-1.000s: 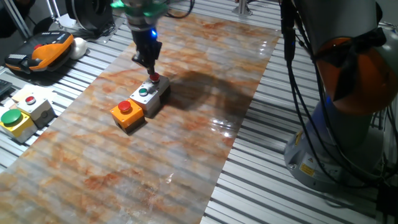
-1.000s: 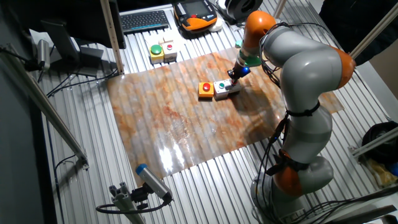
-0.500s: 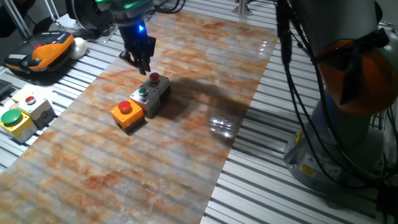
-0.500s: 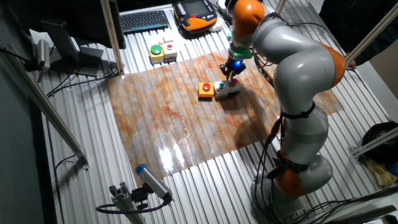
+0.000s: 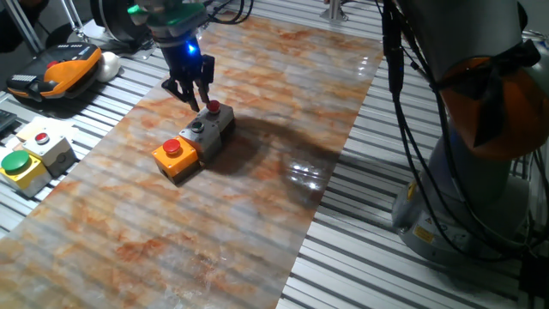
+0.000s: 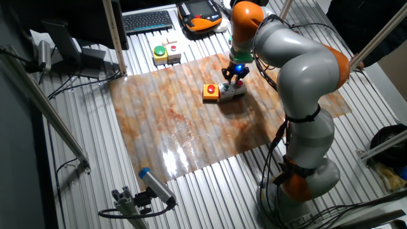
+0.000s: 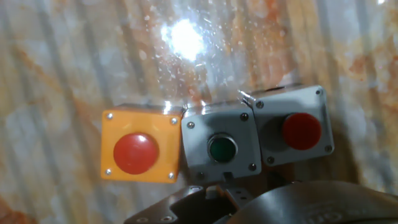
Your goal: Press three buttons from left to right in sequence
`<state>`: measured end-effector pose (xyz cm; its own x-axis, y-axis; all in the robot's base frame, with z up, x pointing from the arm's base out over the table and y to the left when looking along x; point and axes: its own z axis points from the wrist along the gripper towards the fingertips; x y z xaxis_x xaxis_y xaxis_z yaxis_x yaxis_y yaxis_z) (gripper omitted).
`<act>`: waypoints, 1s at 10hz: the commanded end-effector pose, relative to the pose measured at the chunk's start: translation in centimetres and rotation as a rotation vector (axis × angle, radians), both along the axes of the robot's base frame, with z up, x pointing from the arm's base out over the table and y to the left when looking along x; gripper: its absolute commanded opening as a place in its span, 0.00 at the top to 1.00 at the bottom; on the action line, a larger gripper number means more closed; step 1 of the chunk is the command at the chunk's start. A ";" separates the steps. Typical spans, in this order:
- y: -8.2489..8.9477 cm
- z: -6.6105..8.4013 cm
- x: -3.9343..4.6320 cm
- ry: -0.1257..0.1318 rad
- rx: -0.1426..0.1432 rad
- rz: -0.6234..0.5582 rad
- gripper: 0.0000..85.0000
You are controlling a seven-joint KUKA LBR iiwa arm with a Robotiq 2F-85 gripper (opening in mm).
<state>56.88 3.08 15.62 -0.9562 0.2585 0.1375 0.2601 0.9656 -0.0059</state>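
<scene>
I can read no text, brand, number or sign anywhere around me. The three button boxes (image 7: 217, 146) carry no lettering in my hand view, only plain caps and corner screws. A yellow label (image 5: 423, 230) sits low on my base in one fixed view, but its print is too small to make out. The keyboard (image 6: 147, 21) and the orange pendant (image 6: 200, 13) are too far off for me to read.
</scene>
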 end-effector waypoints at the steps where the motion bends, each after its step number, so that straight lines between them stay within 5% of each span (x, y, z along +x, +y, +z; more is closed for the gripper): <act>1: -0.2 -0.1 -0.11 -0.001 0.005 -0.026 0.60; 3: -0.7 -0.6 -0.56 -0.010 -0.019 -0.091 0.60; 4: -0.7 -0.9 -0.77 -0.022 -0.018 -0.141 0.40; 6: -0.1 -1.4 -1.14 -0.042 -0.058 -0.237 0.40; 10: -1.2 -2.3 -1.35 -0.060 -0.032 -0.335 0.40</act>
